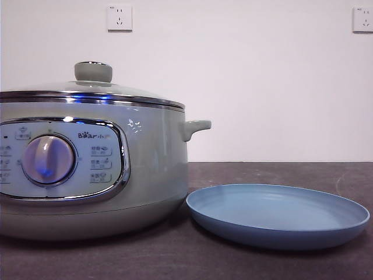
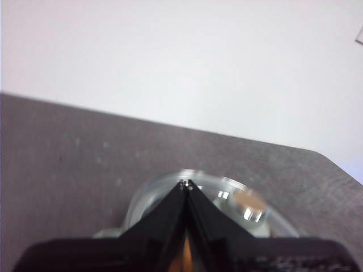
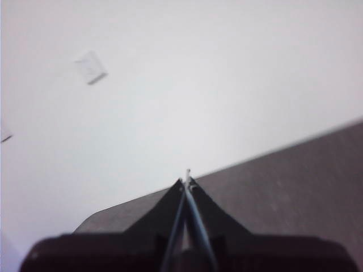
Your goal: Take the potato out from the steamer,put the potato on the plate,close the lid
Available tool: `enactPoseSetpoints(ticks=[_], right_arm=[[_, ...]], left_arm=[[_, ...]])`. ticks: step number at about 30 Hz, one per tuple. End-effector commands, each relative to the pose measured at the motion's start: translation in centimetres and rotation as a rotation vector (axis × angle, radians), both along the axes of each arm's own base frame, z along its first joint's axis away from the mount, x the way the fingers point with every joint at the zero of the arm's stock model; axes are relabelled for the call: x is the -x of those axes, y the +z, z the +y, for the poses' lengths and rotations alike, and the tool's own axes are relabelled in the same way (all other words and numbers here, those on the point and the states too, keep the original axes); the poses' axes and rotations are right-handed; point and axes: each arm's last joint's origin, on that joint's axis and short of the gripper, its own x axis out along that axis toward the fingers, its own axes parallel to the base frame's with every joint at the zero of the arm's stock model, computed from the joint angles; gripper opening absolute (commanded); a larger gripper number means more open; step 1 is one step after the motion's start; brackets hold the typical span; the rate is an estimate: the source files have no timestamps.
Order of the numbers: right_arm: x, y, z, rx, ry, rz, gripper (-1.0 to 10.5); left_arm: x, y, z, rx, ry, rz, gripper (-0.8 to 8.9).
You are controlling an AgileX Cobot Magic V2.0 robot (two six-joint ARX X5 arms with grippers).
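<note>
Steamer closed, plate empty, both arms moving.

The lid (image 1: pixel 93 87) sits on the steamer (image 1: pixel 93 169); the potato is not visible, presumably inside. The light-blue plate (image 1: pixel 278 214) lies just beside the pot. The left gripper (image 2: pixel 186 185) is clenched and empty short of the steamer; the right gripper (image 3: pixel 187 181), likewise clenched and empty, faces the wall. Risk: once gripped, the small knob (image 1: pixel 93 71) may slip from the jaws, dropping the glass lid. Dark matte table (image 1: pixel 280 172), white wall, two sockets (image 1: pixel 119 17).
</note>
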Motion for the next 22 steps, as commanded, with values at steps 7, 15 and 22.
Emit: enactPoseSetpoints(ticks=[7,15,22], right_arm=[[-2.4,10.3,0.5,0.214,0.084,-0.068,-0.1],[-5.3,15.6,1.9,0.354,0.277,-0.012,-0.1],[-7.9,17.5,3.1,0.412,0.506,0.092,0.1]], left_arm=[[-0.5,9.6,-0.3,-0.120,-0.063,-0.095,-0.06],[-2.6,14.8,-1.1,-0.210,-0.160,-0.039,-0.06],[-5.4,15.8,-2.4,-0.260,-0.327,0.129,-0.06]])
